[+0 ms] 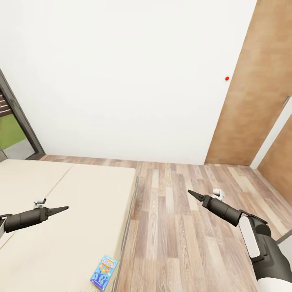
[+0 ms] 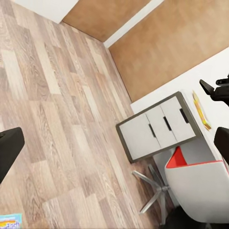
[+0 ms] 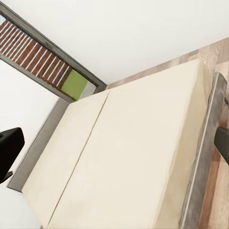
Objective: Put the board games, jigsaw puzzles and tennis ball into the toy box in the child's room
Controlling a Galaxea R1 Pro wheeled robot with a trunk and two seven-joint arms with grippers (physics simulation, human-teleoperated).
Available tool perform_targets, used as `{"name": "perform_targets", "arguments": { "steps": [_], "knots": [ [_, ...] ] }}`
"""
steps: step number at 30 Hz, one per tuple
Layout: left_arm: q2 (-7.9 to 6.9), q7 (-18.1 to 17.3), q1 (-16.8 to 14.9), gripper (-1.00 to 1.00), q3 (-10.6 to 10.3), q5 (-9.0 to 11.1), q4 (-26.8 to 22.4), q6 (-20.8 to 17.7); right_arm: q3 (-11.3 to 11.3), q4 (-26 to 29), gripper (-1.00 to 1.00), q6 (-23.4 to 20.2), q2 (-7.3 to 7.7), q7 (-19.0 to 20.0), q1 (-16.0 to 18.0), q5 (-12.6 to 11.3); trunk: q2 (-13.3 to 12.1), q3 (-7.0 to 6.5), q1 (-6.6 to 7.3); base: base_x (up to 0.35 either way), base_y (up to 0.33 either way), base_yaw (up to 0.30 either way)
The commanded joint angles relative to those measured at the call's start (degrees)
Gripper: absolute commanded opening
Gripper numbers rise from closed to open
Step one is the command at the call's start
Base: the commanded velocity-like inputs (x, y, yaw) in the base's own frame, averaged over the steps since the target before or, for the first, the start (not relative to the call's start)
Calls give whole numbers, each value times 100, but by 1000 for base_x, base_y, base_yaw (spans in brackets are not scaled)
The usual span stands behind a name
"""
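A small blue board game [image 1: 104, 272] lies flat near the right edge of the bed [image 1: 73, 202], close to the lower edge of the head view; its corner [image 2: 9, 222] shows in the left wrist view. My left gripper [image 1: 65, 208] hovers over the beige mattress, up and left of that box. Its fingers [image 2: 9, 149] stand wide apart with nothing between them. My right gripper [image 1: 190, 193] hangs over the wood floor right of the bed, fingers [image 3: 9, 150] likewise apart and empty. The left wrist view shows the pale table [image 2: 214, 71] with a flat colourful box [image 2: 202, 110] on it, seen edge-on.
Wood-plank floor [image 1: 182, 243] runs right of the bed to a white wall and brown wooden doors [image 1: 255, 101]. A dark-framed window [image 1: 16, 121] stands at the left. A grey drawer cabinet [image 2: 157, 126] and a white-and-red chair [image 2: 195, 183] sit by the table.
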State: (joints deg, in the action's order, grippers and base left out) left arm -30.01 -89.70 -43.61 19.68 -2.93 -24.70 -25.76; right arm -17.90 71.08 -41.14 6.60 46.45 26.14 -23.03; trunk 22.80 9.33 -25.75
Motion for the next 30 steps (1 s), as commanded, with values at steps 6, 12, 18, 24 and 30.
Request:
{"name": "perform_targets", "arguments": {
  "steps": [6, 12, 18, 24, 30],
  "knots": [
    [10, -30, -7, 100, 19, -26, 0, -60, -16, 1, 100, -36, 5, 15, 5, -28, 12, 0, -3, 0, -1, 178],
    [9, -30, -7, 100, 20, -29, 0, -59, -16, 0, 100, -35, 4, 14, 5, -30, 12, -20, -3, 0, -47, 231],
    [5, -30, -7, 100, 25, -32, 0, -58, -13, -4, 100, -35, 1, 13, 5, -23, 12, -36, -3, 0, -70, 178],
    [10, -30, -7, 100, 25, -27, 0, -60, -17, -2, 100, -35, 6, 18, 5, -24, 12, -41, -3, 0, -24, 60],
    [9, -30, -7, 100, 26, -29, 0, -58, -11, 1, 100, -35, 3, 17, 5, -21, 12, -42, -3, 0, -8, 19]
  ]
}}
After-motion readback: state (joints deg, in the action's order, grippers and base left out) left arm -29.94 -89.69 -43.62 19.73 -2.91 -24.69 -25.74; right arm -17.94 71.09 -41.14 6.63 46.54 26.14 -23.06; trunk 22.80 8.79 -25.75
